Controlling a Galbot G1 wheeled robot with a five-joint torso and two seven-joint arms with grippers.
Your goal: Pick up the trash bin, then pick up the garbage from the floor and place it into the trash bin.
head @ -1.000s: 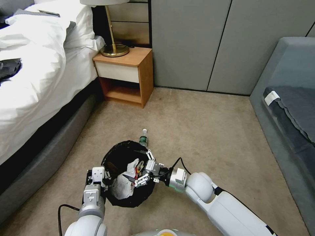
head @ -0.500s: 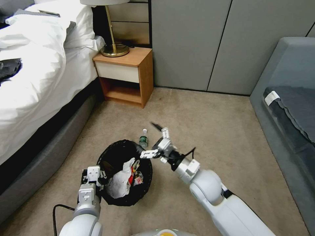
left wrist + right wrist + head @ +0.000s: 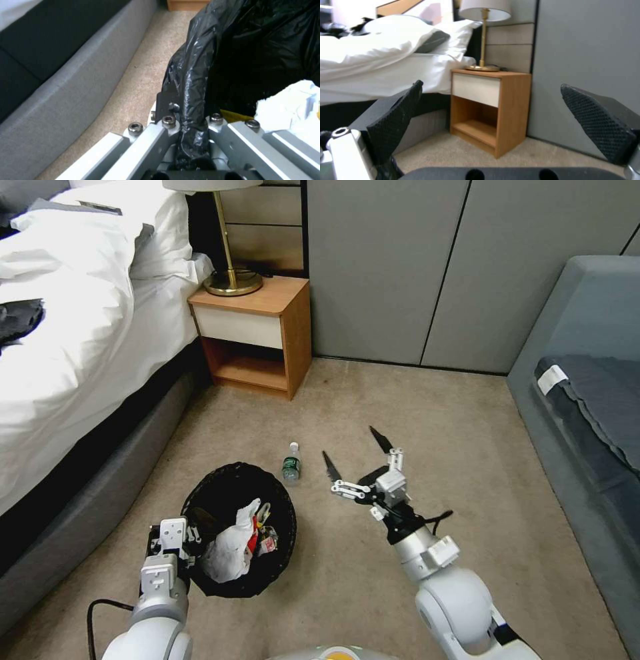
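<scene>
Right arm is out of the bin, empty, after a drop.

The right gripper, jaws wide apart and holding nothing, has swung away to the bin's 3 o'clock. The left gripper stays clamped on the trash bin rim at 8 o'clock. Tissue and wrappers lie inside, probably just released. One bottle remains on the carpet at the bin's 1 o'clock.

Beige carpet, grey wall panels, wooden nightstand beside white bed.
</scene>
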